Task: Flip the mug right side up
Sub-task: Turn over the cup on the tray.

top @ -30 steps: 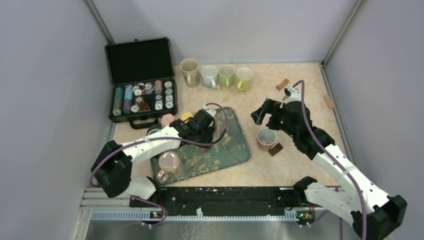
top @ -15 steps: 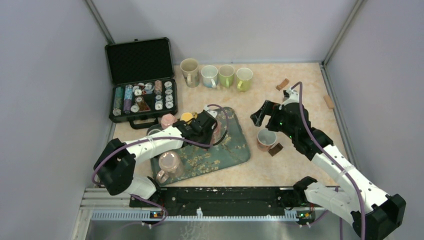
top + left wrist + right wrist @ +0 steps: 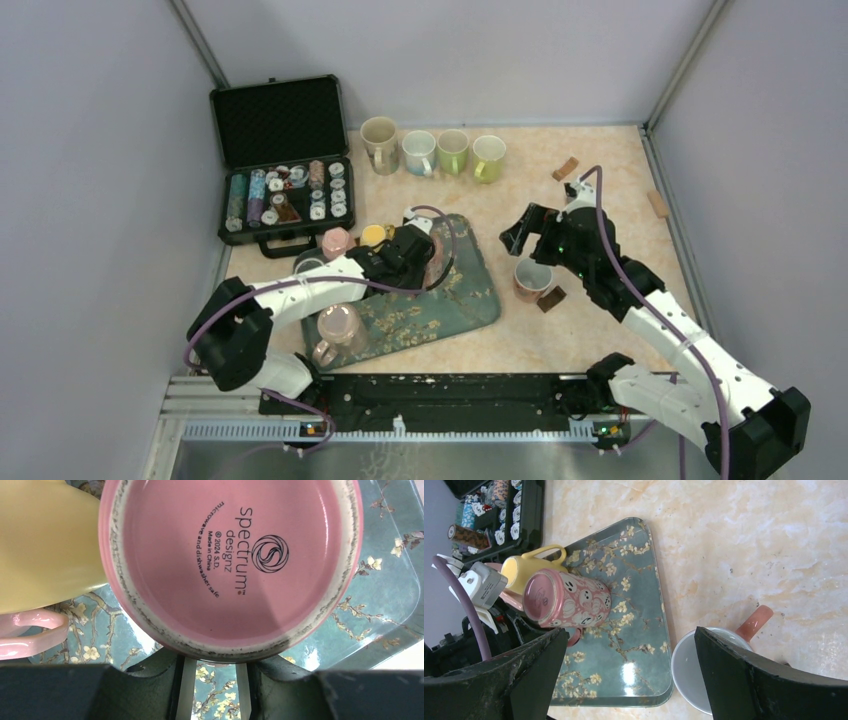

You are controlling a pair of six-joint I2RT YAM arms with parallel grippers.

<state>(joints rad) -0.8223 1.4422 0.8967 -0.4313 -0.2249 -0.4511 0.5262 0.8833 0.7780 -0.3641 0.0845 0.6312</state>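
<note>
Table holds flowered tray [image 3: 470, 296]. Left gripper [image 3: 212, 680]: jaws little bit apart, nothing between. Pink mug [image 3: 230, 565] right in front, lying on side on tray, bottom facing gripper, mouth pointing away. Left arm nearer. Right gripper [image 3: 630, 635] wide open, empty, well apart.

Both arms share one build: glossy white link shells joined by bulky black joint housings. The left arm [image 3: 300, 290] fills the lower left of the top view, the right arm [image 3: 690, 340] the lower right. A purple cable [image 3: 601, 205] loops along each. The right gripper [image 3: 631, 630] has matte black fingers [image 3: 749, 680]. A white boxy housing [image 3: 481, 585] shows at the left edge of the right wrist view.
</note>
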